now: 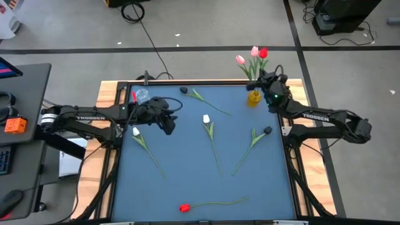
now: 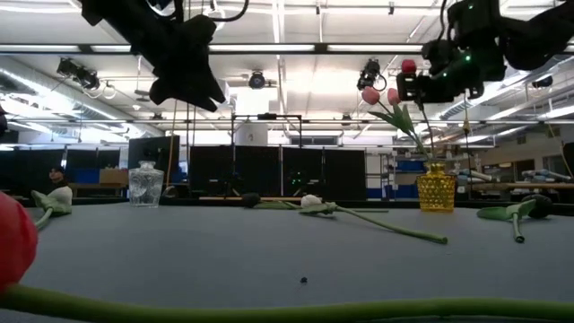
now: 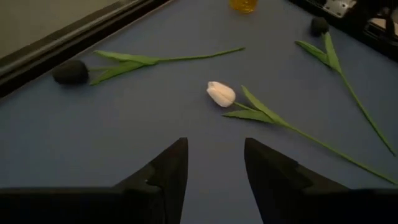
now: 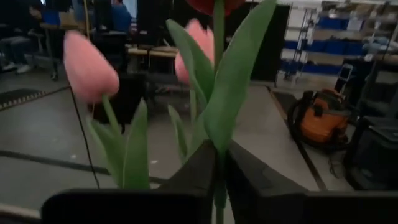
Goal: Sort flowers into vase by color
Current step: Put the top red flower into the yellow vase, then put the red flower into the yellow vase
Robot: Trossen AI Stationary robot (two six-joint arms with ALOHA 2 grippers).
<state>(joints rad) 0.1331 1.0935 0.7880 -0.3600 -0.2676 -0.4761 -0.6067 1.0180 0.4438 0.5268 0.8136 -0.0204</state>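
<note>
Nearest the front edge of the blue bench (image 1: 187,181), a red tulip (image 1: 185,207) lies flat, its stem running right along that edge, head to the left. Farther in, 3 more lie loose: a white tulip (image 1: 206,119) in the middle with its head toward the far side and its stem pointing back to the front; a second white tulip (image 1: 135,132) on the left, stem slanting front-right; and a dark tulip (image 1: 267,130) on the right, stem slanting front-left. Another dark tulip (image 1: 184,90) lies near the far edge, stem trailing right.

The left gripper (image 1: 167,125) hangs above the bench beside the left white tulip, its fingers (image 3: 168,171) spread with nothing between them. A clear glass vase (image 2: 145,185) stands at the far left corner.

At the far right, a yellow vase (image 1: 254,97) holds 2 pink tulips (image 1: 240,60) and a third red stem (image 1: 263,52), all roughly upright. The right gripper (image 1: 270,87) sits above it, fingers (image 4: 196,171) pinching that red stem.
</note>
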